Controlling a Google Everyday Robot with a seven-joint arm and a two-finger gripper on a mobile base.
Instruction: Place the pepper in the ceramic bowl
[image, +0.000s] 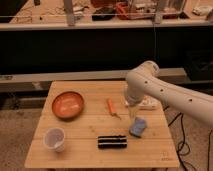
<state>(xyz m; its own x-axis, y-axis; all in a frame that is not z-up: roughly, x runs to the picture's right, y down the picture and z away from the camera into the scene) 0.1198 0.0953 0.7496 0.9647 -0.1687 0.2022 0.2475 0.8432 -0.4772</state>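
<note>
A small wooden table (85, 131) stands in the middle of the scene, on a pale speckled floor. The pepper (111, 106) lies flat on the table a little right of centre, in the far half. It is slim and orange, and its length runs from far to near with the thin end toward the near side. It touches nothing else and is not held.

The bowl (54, 104), round, shallow and terracotta-coloured, sits at the far left of the table, well apart from the pepper, with bare wood between them. Nothing can be seen inside it.

The white arm (165, 92) reaches in from the right, bends above the far right part of the table and turns downward. The gripper (132, 109) at its end hangs well above the table just to the right of the pepper, between the pepper and the table's right edge. Whether it is spread or pressed together cannot be told. It does not appear to hold anything.

A blue block (138, 126) lies near the right edge, just on the near side of the gripper. A dark, flat bar (112, 141) lies close to the near edge at the middle. A translucent white cup (54, 139) stands upright at the near left corner. A small pale object (148, 104) rests on the table to the right of the gripper, partly hidden by the arm. What it is cannot be made out.

Beyond the table a long bench (100, 24) with clutter on top runs across the far side.
</note>
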